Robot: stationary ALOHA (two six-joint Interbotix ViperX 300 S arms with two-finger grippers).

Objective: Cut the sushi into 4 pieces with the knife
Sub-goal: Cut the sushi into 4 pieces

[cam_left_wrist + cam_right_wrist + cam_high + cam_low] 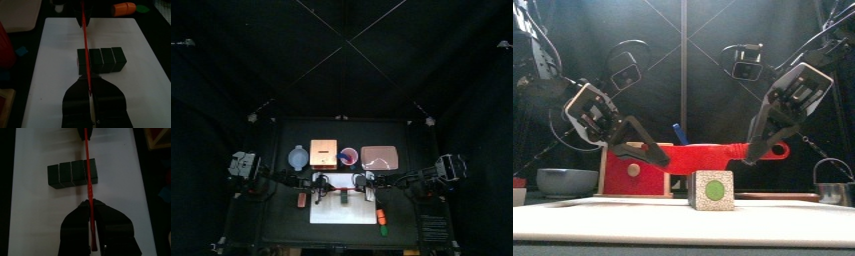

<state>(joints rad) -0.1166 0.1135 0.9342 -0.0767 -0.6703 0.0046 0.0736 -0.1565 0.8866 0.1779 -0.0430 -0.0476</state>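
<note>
Sushi roll (pixel 714 192) sits beneath red knife (pixel 714 156) held by left gripper (pixel 652 154), right gripper (pixel 759 152).

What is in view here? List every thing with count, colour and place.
sushi roll: one, dark green, four blocks side by side, on the board
cutting board: one, white, table front
red knife: one, level above the roll
blue knife: one, upright behind the red knife
wooden box: one, pale, red drawer front, back left
bowl: one, blue-grey, left of the box
tray: one, pink, back right
left pincer: shut on the red knife
right pincer: shut on the red knife
</note>
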